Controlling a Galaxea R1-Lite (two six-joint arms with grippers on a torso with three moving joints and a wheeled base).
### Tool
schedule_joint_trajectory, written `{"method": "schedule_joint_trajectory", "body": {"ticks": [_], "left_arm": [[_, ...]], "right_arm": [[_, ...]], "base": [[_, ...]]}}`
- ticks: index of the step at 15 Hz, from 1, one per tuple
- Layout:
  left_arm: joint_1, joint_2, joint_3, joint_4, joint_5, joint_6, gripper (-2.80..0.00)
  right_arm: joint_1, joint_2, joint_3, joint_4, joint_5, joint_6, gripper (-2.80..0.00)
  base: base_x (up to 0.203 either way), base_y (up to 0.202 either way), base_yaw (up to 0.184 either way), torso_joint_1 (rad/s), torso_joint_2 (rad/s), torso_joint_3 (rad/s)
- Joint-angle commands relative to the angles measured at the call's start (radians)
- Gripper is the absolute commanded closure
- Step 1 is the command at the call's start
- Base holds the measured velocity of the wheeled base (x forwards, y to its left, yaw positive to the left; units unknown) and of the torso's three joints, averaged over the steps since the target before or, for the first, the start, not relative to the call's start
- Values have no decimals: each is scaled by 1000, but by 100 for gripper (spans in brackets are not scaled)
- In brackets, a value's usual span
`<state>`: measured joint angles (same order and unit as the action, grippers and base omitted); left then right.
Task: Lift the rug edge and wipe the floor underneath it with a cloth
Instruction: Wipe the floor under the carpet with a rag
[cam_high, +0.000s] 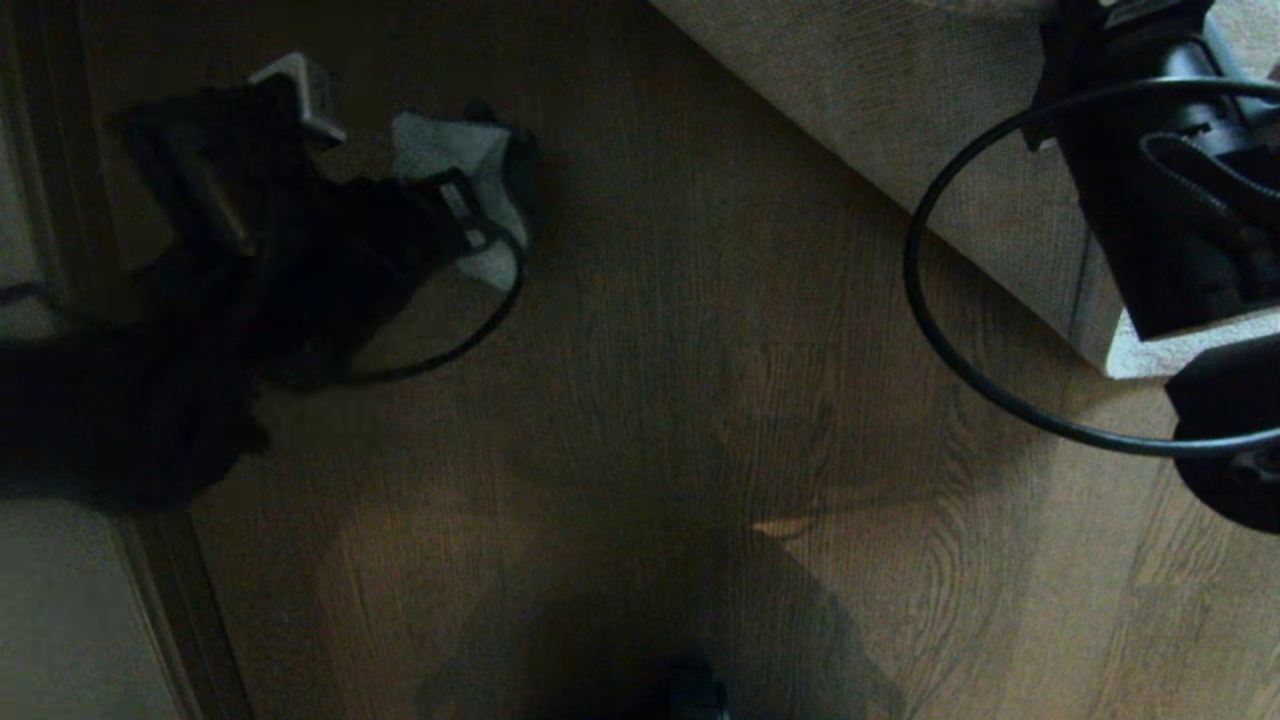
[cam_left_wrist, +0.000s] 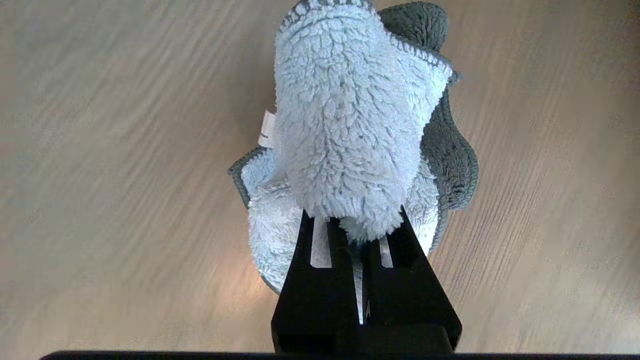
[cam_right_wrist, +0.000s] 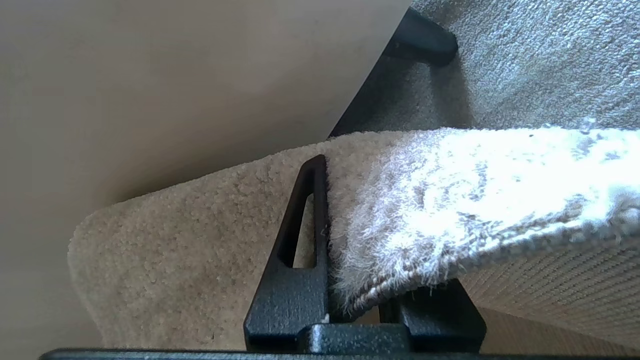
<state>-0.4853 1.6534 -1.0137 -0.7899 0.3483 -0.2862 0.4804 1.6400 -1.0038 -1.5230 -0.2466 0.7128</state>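
Brown wood-grain floor (cam_high: 700, 420) lies bare between the two arms. At the left, the left gripper (cam_left_wrist: 357, 225) has its jaws pinched tight on the pale grey-blue cloth (cam_left_wrist: 345, 135), which hangs bunched at the floor. At the right, the right gripper (cam_right_wrist: 350, 295) has its jaws clamped on the edge of the rug (cam_right_wrist: 475, 190), holding that edge raised off the floor so the beige woven backing (cam_high: 900, 110) faces the head camera.

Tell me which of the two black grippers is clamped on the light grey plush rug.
The right gripper: its fingers pinch the lifted edge of the light grey plush rug. The left gripper instead holds the pale grey-blue cloth over the brown wood-grain floor.
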Motion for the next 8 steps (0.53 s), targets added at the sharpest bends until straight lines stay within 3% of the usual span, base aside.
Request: {"method": "schedule_joint_trajectory", "body": {"ticks": [1,8], "left_arm": [[2,-117,177,-30,1,1,0],[8,-382,638,-44,-7,5,0]], "right_arm": [[1,4,1,-47,0,4,0],[1,4,18,-47,0,2,0]], "base": [[0,0,0,0,0,0],[0,0,0,0,0,0]]}}
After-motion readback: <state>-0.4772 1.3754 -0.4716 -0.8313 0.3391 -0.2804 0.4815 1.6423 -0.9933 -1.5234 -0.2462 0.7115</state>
